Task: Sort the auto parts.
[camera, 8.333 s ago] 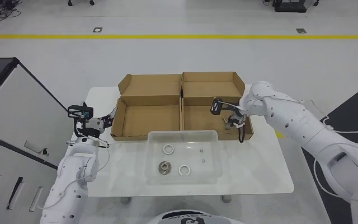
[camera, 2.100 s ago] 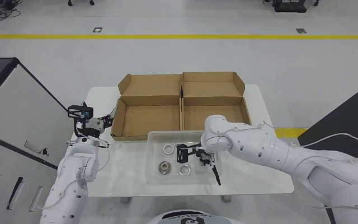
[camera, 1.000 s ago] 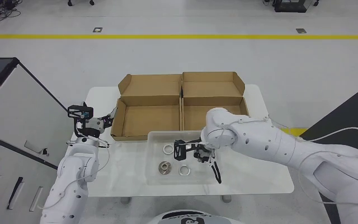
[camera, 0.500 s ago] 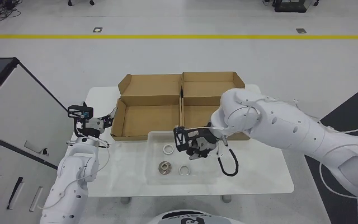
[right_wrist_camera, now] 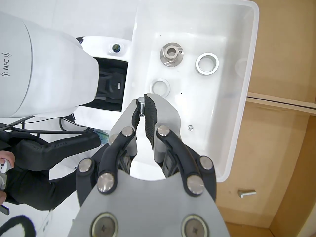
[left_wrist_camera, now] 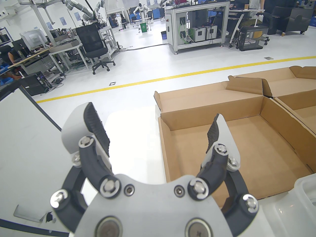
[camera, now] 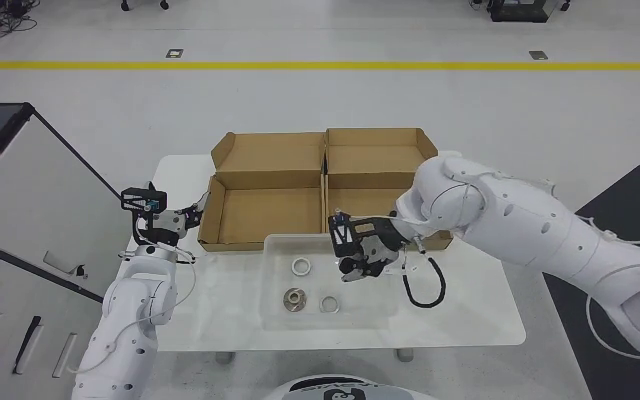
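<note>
At the right gripper (right_wrist_camera: 142, 107): jaws pinching a small bolt (right_wrist_camera: 141, 106) across its threaded shank, with the head showing just past the tips. Held above the right half of the clear plastic bin (right_wrist_camera: 252, 50), clear of the bin floor.

Inside the bin, resting on its floor:
- a flanged metal hub (right_wrist_camera: 172, 55) toward the left end on the near side, bore facing up
- a thick metal ring (right_wrist_camera: 207, 63) just beside the hub on the far side, not touching it
- a thinner flat ring (right_wrist_camera: 160, 86) close to the near wall, about mid-length of the bin
- a small screw (right_wrist_camera: 190, 128) alone in the right half

All four parts apart from one another.

Against the bin's far wall: two open cardboard boxes, side by side and touching along a shared wall, lids folded back away from the bin. Behind the bin's left half, the left box (camera: 265, 215); behind its right half, the right box (camera: 360, 205). On the floor of the latter, a second bolt (right_wrist_camera: 246, 193) lying flat, just beyond the bin's far right corner.

At the left gripper (left_wrist_camera: 153, 114): jaws spread wide. Hovers well apart from the bin, off its far left corner, just outside the outer wall of the box on that side, fingers aimed level toward the far side, alongside that box.

Bin and both boxes carried on the white table (camera: 470, 300), with the bin on the near side.
</note>
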